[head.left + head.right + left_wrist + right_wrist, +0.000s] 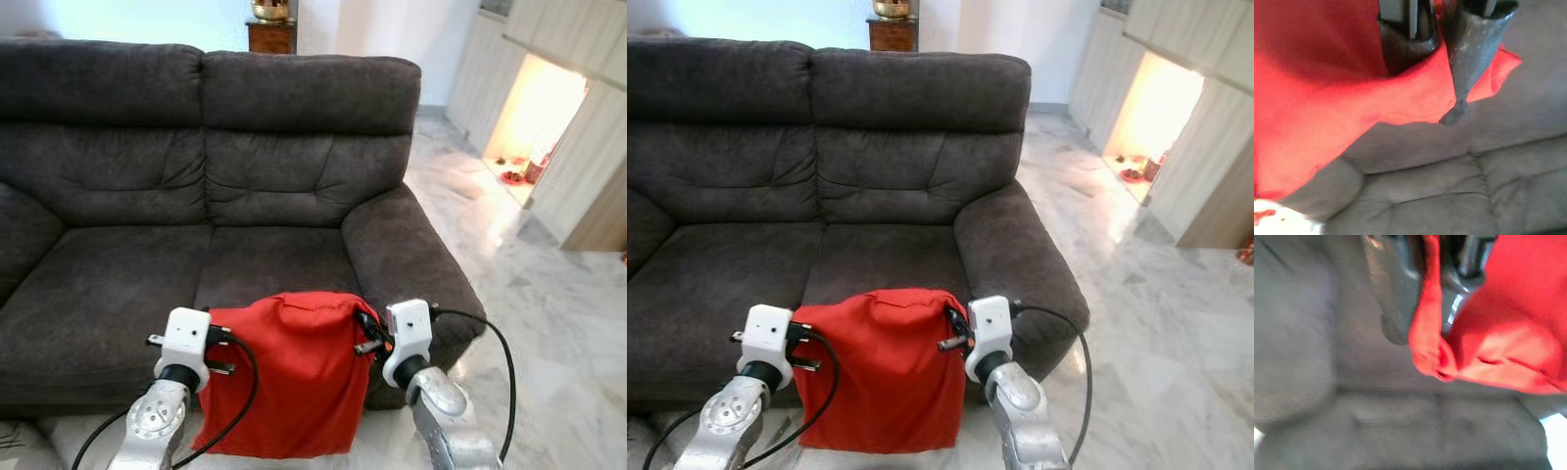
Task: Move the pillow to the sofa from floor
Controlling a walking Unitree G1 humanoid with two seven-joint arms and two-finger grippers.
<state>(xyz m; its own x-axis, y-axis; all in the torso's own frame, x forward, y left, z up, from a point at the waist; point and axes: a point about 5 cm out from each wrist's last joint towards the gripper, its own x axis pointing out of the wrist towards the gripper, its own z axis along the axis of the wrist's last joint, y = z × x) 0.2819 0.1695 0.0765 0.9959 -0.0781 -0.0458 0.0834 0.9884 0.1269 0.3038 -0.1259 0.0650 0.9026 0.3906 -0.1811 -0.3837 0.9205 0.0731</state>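
A wide, dark grey sofa (196, 196) spans the scene, its two back cushions and long seat facing the robot, with one padded armrest (402, 255) on the robot's right. Beyond that armrest lies a pale marble floor (549, 313) that runs toward light cupboard doors (588, 157) and a brightly lit opening. Behind the sofa's back stands a small wooden cabinet (271, 36) with a brass-coloured vessel on top. In front of the seat's edge hangs the red pillow (289, 382), raised off the floor and held by its two upper corners so that it droops between the arms, its top about level with the seat front. The left pincer (1425, 63) is clamped on the pillow's upper left corner, the red cloth caught between its black fingers (1469, 54). The right pincer (1425, 298) grips the upper right corner, a fold of fabric pinched between its fingers, though that view is blurred, so how deep the bite goes is hard to judge. Black cables loop below both wrists.
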